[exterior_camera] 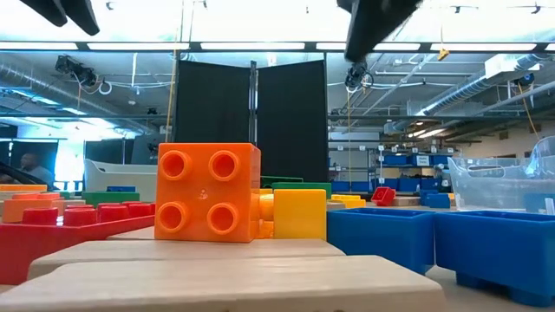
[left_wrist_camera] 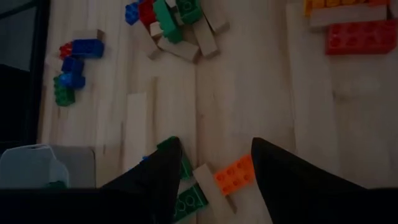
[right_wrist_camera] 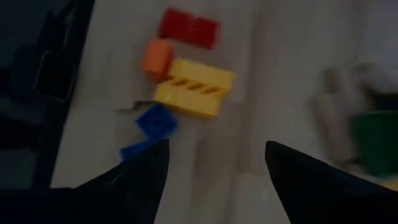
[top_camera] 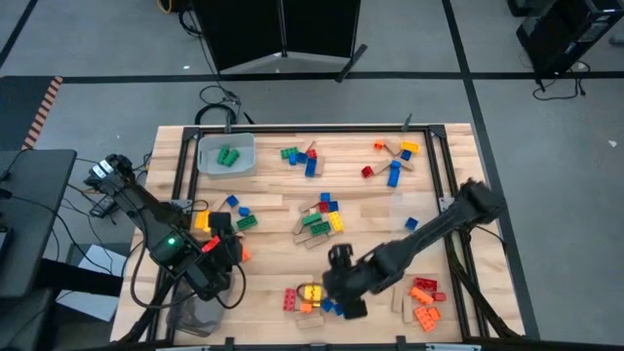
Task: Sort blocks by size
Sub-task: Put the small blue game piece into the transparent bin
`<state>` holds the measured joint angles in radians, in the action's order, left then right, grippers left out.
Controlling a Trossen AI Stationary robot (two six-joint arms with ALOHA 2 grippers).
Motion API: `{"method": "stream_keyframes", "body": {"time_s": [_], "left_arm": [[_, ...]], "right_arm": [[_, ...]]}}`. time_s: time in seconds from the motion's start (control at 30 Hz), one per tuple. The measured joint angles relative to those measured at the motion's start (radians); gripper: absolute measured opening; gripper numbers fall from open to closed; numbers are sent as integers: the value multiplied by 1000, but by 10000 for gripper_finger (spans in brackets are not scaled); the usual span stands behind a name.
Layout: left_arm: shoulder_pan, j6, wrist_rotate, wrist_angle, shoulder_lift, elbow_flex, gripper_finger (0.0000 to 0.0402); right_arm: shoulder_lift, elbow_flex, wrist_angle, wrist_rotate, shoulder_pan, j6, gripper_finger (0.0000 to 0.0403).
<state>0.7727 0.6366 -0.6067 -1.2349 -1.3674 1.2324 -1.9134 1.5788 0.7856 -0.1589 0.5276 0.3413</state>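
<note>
Right gripper [top_camera: 333, 289]: I see it low over the bench's near edge, a little right of centre, fingers spread wide, nothing between them.
Cluster under it: in the right wrist view two long yellow studded plastic bricks lie on their sides, studs facing each other, with a small orange studded brick [right_wrist_camera: 157, 57] touching one end; a red studded brick [right_wrist_camera: 188, 27] sits just beyond, its long axis roughly parallel to the yellow ones'. Two small blue studded bricks [right_wrist_camera: 156, 122] lie just beside the yellow ones, nearer the fingers.
Left gripper [top_camera: 226, 255]: I read it over the near-left part of the bench, fingers partly apart, gripping nothing.
Below it: an orange studded brick [left_wrist_camera: 235, 175] and a plain tan wooden piece [left_wrist_camera: 210, 186] lie crossed, touching, both slanted to the bench planks.
Clear plastic bin [top_camera: 226, 154]: far-left corner, green studded bricks [top_camera: 228, 156] inside.
Other bricks: loose groups mid-bench, along the far edge and at the near-right corner.
Low view: an orange four-stud brick [exterior_camera: 206, 191] stands on its side, studs facing the camera.
</note>
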Motion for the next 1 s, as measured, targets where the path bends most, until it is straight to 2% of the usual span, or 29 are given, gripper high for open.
{"method": "stream_keyframes", "body": {"time_s": [0.2, 0.47, 0.67, 0.83, 1.0], "left_arm": [[0, 21, -20, 11, 0, 0, 202], [0, 55, -21, 11, 0, 0, 202], [0, 56, -20, 12, 0, 0, 202], [0, 56, -20, 13, 0, 0, 202], [0, 56, -20, 13, 0, 0, 202]], "right_arm": [[-142, 83, 3, 65, 25, 19, 280], [-260, 138, -8, 84, 23, 63, 280], [-330, 145, -13, 146, 24, 127, 280], [-342, 145, -23, 158, 25, 165, 275], [-338, 145, -36, 142, 23, 164, 249]]}}
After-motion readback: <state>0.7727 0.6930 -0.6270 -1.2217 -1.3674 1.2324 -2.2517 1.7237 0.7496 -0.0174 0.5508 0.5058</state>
